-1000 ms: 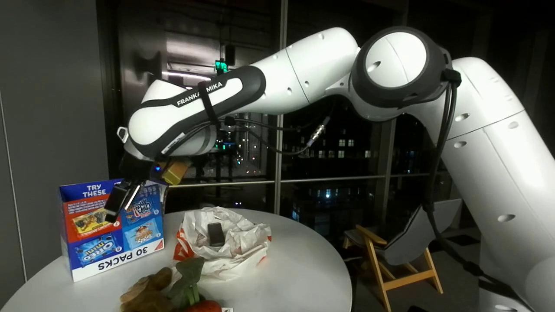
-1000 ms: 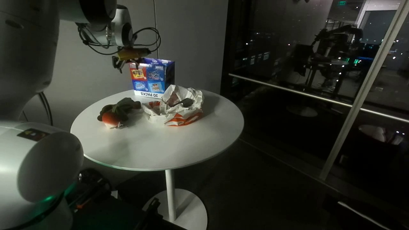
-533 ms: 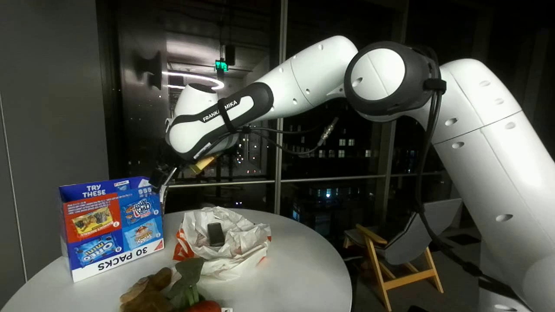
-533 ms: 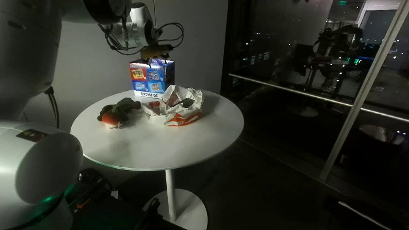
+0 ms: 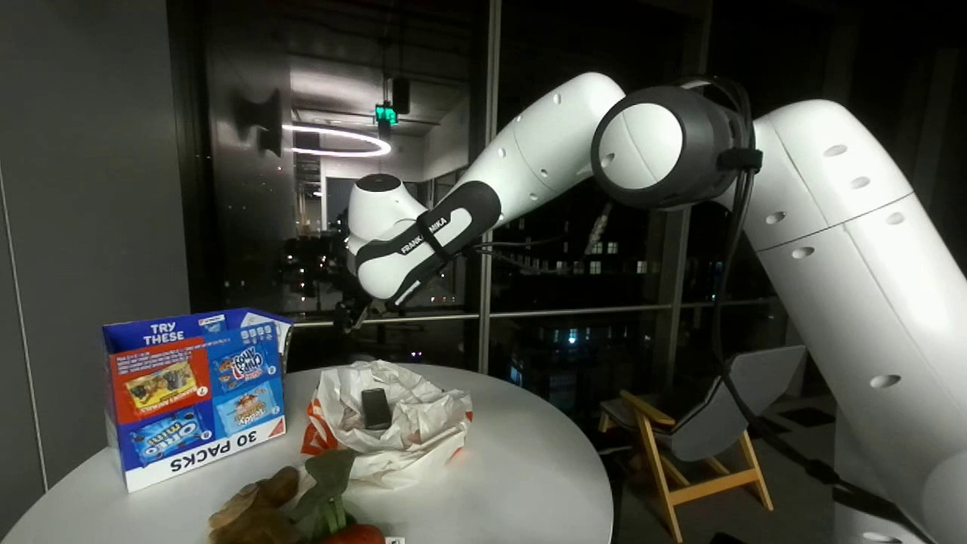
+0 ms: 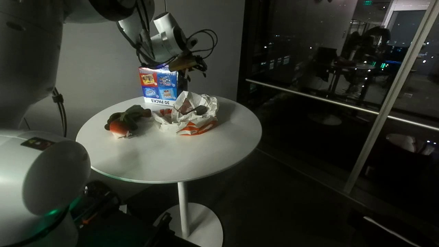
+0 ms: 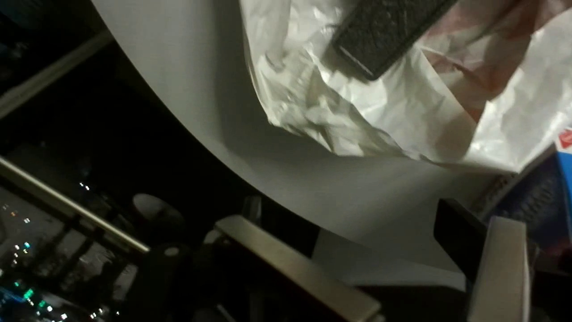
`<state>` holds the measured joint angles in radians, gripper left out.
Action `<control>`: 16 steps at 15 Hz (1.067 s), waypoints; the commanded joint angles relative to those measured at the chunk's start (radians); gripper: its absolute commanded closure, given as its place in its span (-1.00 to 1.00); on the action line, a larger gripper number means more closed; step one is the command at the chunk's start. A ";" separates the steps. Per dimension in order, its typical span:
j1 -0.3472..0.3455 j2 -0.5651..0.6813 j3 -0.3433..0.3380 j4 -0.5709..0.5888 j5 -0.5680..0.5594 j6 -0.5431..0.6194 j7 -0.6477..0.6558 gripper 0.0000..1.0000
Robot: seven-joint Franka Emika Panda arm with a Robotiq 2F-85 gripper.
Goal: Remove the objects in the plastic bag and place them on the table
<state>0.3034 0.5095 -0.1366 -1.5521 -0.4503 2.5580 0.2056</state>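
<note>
Wrist view: my tool (image 7: 353, 217) is unclenched, jaws spread with the edge of the worktop (image 7: 187, 71) showing between them, clear of the white plastic bag (image 7: 415, 112). The dark block (image 7: 393, 36) lies in the bag's crumpled mouth. In an exterior view, bag sits nearer the far edge than the near one, snack box (image 6: 159, 85) at the far edge, red-orange vegetable (image 6: 119, 128) toward the left edge.

In an exterior view, the white-and-orange plastic bag (image 5: 404, 449) sits on the round white tabletop (image 5: 532, 468), right of the blue-and-red cardboard box (image 5: 196, 400). The dark rectangular object (image 5: 375, 409) lies in the bag. The lumpy brown item (image 5: 257, 508) and green-leaved orange item (image 5: 335, 517) lie before the bag.
</note>
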 commanded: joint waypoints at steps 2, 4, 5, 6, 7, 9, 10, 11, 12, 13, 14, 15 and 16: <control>-0.006 0.012 0.005 -0.009 0.035 -0.159 0.158 -1.00; -0.030 0.030 0.033 0.003 0.085 -0.196 0.164 -1.00; -0.051 0.038 0.057 0.009 0.131 -0.186 0.145 -1.00; -0.067 0.049 0.077 0.021 0.176 -0.180 0.131 -1.00; -0.073 0.053 0.090 0.030 0.209 -0.188 0.127 -1.00; -0.056 0.041 0.071 -0.007 0.172 -0.174 0.142 -1.00; -0.061 0.043 0.076 -0.004 0.183 -0.174 0.141 -1.00; -0.062 0.044 0.078 -0.003 0.187 -0.174 0.141 -1.00; -0.063 0.044 0.079 -0.001 0.189 -0.175 0.141 -1.00; -0.063 0.044 0.080 0.000 0.189 -0.175 0.141 -1.00; -0.056 0.067 0.071 0.019 0.176 -0.171 0.153 -1.00; -0.064 0.086 0.078 0.029 0.181 -0.164 0.131 -1.00; -0.066 0.099 0.080 0.034 0.183 -0.159 0.122 -1.00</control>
<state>0.2414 0.5631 -0.0590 -1.5551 -0.2620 2.3848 0.3463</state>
